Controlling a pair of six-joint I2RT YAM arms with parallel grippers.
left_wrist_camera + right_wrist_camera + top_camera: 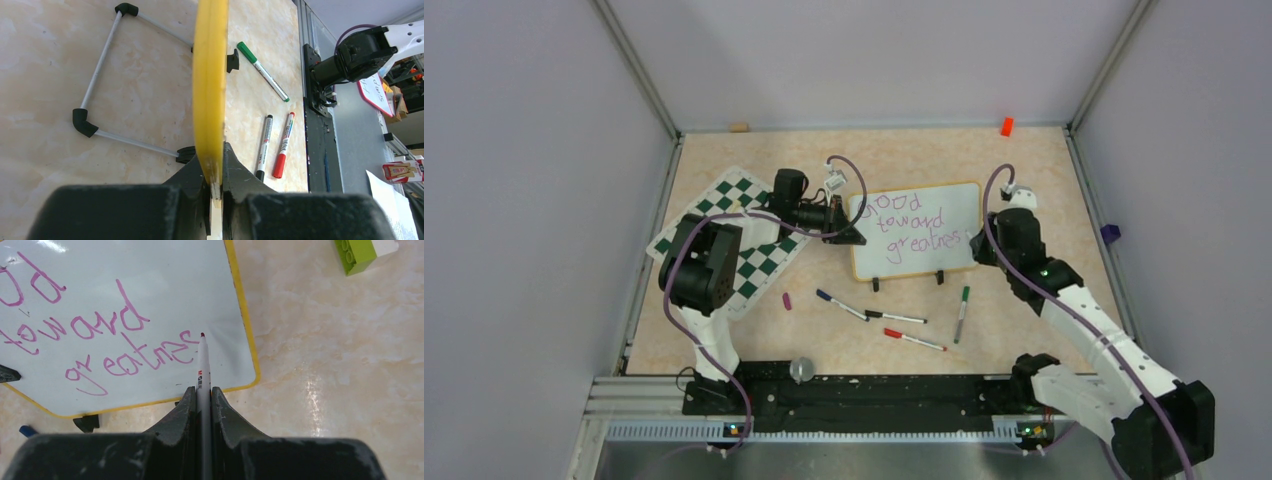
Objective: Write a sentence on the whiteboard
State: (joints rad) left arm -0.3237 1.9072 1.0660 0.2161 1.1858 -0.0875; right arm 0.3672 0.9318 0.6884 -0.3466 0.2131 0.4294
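The whiteboard [916, 230] stood propped near the middle of the table [924, 150], with the sentence [907, 222] across its face. The chessboard mat [734, 235] lay to its left. The left gripper [854, 232] clamped the board's left edge. The right gripper [202, 392], at the board's right side, pinched a held marker [202, 365] whose tip sat at the end of the bottom line.

Four loose markers lay in front of the board:
- the leftmost marker [841, 305]
- the middle marker [896, 317] just beside it
- the nearest marker [914, 340], closer to the arms
- the rightmost marker [962, 313]

A marker cap [786, 300] lay left of them, by the mat. A toy brick [365, 252] sat right of the board. A small block [1006, 126] sat at the table's far edge.
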